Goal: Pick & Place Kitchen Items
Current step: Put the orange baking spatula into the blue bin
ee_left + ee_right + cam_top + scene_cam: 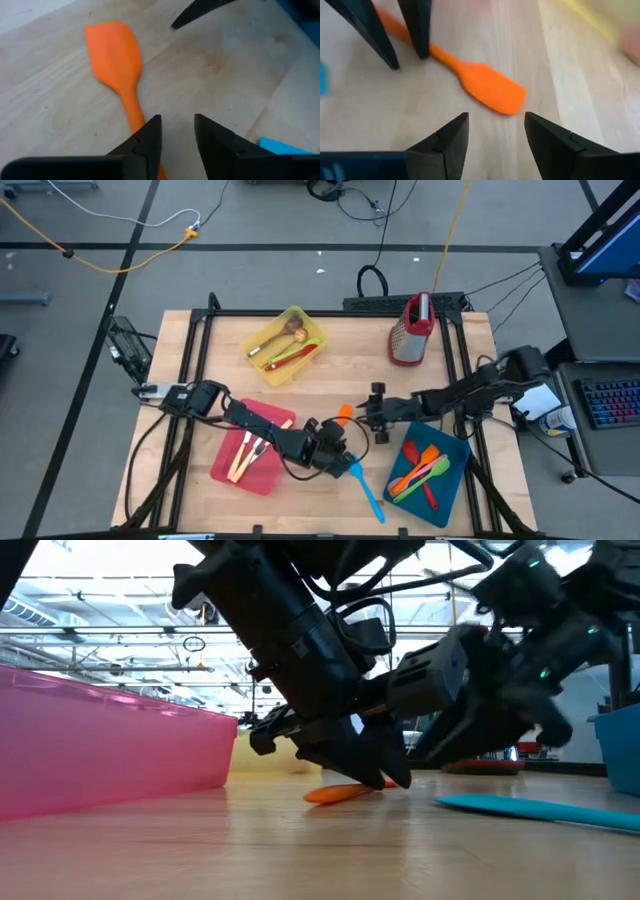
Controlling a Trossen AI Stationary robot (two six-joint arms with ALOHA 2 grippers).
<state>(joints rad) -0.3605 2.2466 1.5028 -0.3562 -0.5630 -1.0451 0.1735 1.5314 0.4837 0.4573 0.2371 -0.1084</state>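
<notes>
Flat orange plastic spatula (pixel 117 65) lying loose on the wooden worktop (pixel 330 380), mid-worktop. Slim blue plastic spatula (pixel 366 488) flat nearby. Rest sorted into trays: wooden spoons (pixel 278 336), pale-handled cutlery (pixel 247 455), orange, green and red utensils (pixel 420 472).

Grey floor (pixel 250 220) with dark lines and a yellow cable (pixel 120 255) upper left; keyboard (pixel 610 402) at right; ceiling trusses (pixel 120 635) upper left.
</notes>
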